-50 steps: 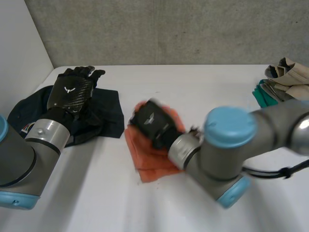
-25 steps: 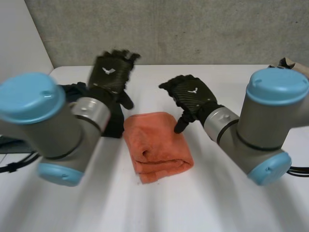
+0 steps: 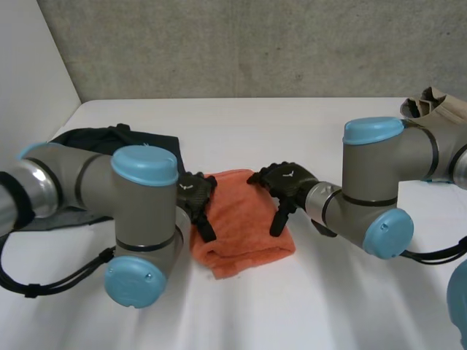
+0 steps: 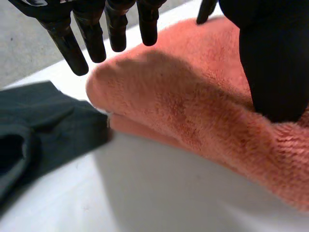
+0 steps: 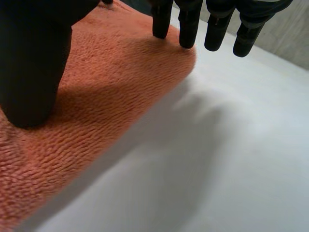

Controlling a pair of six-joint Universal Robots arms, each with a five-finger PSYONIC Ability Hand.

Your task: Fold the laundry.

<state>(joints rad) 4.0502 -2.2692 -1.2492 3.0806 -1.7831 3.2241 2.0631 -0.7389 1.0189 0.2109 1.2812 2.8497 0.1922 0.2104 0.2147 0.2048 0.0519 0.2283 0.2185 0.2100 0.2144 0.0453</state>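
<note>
Now that both arms have dropped from mid-air, the left hand (image 3: 195,195) and right hand (image 3: 287,182) flank the folded orange terry towel (image 3: 241,230) in the middle of the white table (image 3: 306,131). Fingers straight, thumbs resting on it, gripping nothing, so probably squaring the fold.

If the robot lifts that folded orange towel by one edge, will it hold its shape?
Probably not: the orange towel is thick pile cloth in loose, rounded folds, so it would likely sag and unfold. It looks light for its bulk. Pushed across the white table, its nap may grip and bunch.
</note>
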